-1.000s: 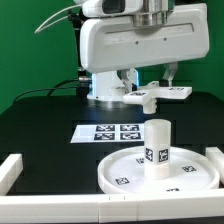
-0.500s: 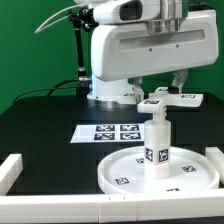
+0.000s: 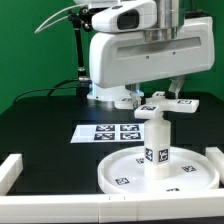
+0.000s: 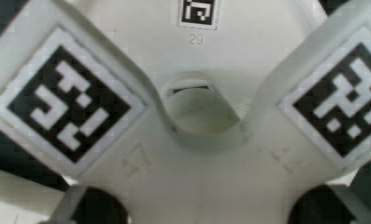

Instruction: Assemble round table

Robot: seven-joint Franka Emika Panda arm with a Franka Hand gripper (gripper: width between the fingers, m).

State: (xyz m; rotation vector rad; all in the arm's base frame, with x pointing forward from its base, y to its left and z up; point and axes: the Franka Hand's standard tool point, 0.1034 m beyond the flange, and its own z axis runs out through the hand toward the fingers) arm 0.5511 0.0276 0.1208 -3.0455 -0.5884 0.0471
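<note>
Over the round disc, the fingers are holding the cross-shaped foot piece just above the leg.
Exterior view: the fingers are clamping shut on the foot piece from both sides and are carrying it directly over the top of the short cylinder leg; whether the two parts are touching cannot be told. The leg is standing upright at the middle of the disc, which is lying on the black desk between white border bars. The marker board is lying flat just behind the disc. Wrist view: the foot piece is filling the frame, with two tagged arms spreading apart from a central hub. Dark fingertips are showing at either side of the piece.
</note>
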